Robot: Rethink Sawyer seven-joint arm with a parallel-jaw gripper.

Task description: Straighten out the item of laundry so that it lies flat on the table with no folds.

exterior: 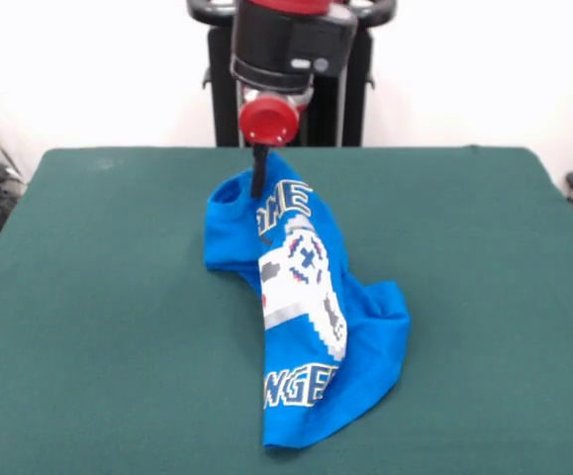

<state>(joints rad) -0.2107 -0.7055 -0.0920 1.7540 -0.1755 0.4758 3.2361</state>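
Blue shirt [306, 327]: bunched mid-table [88, 317], lengthwise fold hiding half its print, far end lying on the table. Gripper [259, 174]: open above that end, seemingly to pull the cloth flat.

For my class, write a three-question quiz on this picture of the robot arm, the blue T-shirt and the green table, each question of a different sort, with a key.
1. True or false: the T-shirt lies flat, with no folds.
2. Where does the pincer hover over the shirt? A) the top end, farthest from the camera B) the bottom hem C) the right sleeve
3. Fill in: the table is covered in dark ____ cloth.

Key: 1 false, it is bunched and folded lengthwise. 2 A. 3 green.
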